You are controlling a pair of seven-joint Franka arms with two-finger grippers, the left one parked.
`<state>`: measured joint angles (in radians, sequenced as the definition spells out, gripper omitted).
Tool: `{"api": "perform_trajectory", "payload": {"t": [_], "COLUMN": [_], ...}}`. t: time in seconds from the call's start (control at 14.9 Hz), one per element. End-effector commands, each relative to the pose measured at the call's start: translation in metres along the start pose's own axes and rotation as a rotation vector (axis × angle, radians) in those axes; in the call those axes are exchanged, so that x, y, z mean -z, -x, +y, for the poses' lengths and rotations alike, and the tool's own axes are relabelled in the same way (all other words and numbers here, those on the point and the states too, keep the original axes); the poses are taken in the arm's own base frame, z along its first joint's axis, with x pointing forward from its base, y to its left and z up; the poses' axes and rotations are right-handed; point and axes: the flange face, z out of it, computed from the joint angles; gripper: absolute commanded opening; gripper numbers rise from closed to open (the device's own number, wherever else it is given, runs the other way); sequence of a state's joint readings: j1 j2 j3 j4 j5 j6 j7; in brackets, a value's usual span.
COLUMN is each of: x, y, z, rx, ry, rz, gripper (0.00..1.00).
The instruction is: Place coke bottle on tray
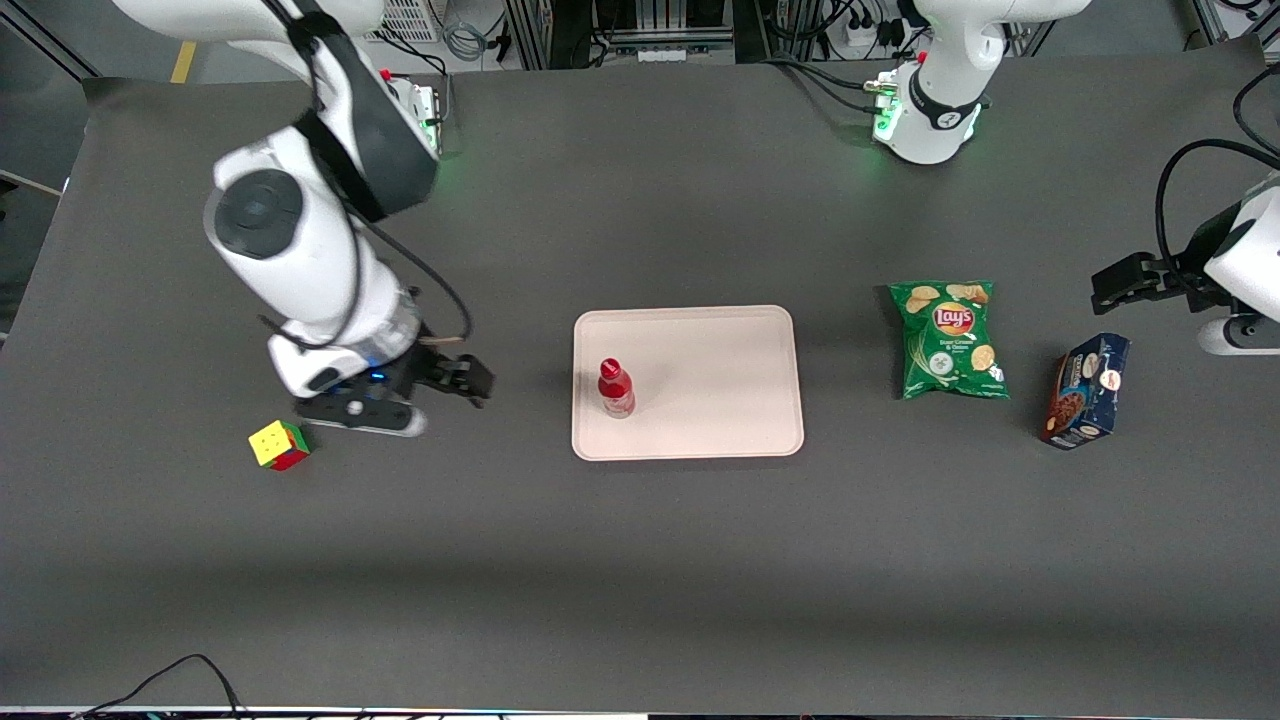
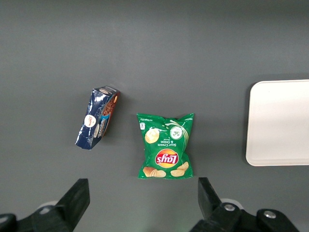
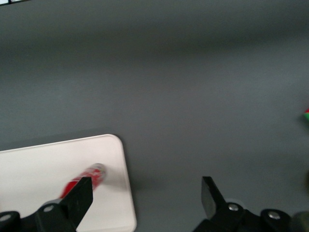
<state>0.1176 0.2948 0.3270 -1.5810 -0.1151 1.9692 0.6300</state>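
Nearest the front camera is the cube point(image 1: 279, 445), sitting on the bench point(image 1: 640, 560) well below the gripper point(image 1: 470, 380). Its fingers point(image 3: 79, 195) stand spread wide with nothing between them, as the right wrist view shows, and it hangs high over bare bench between the cube and the tray point(image 1: 720, 435), clear of both.

Outward from there, the bottle point(image 1: 615, 388) stands upright on the tray, close to the rim nearest the working arm and wholly inside it (not touching the edge, as far as can be seen). Farther on, toward the parked arm's end, lie the chips bag point(image 1: 948, 340) and the dark blue box point(image 1: 1085, 390), well apart from the tray.

By my reading the placing itself is done: the bottle rests on the tray and the gripper is empty and away from it. What is in hand looks like the retreat. The next move calls only for lifting clear without brushing the cube, which lies far below the wrist.

The arm reaches down from the bench's working end, forearm sloping steeply, wrist bent so the gripper points almost straight down.
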Motion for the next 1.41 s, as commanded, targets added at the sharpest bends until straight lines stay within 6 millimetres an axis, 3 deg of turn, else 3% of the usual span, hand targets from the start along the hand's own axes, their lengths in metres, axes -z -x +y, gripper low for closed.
{"api": "perform_trajectory", "payload": {"t": [0.0,0.27,0.47,0.67,1.01,1.34], "x": [0.025,0.039,0.065,0.093,0.115,0.109], "y": [0.006,0.007,0.023,0.024,0.018,0.009], "z": [0.079,0.171,0.212,0.253,0.263,0.253], "rx": [0.072,0.133,0.148,0.181,0.254,0.256], "ry": [-0.017,-0.015,-0.009,-0.018,-0.013,-0.001], "rz": [-0.009,-0.032,-0.055,-0.036,-0.026,-0.051], "gripper": [1.00,1.00,1.00,1.00,1.00,1.00]}}
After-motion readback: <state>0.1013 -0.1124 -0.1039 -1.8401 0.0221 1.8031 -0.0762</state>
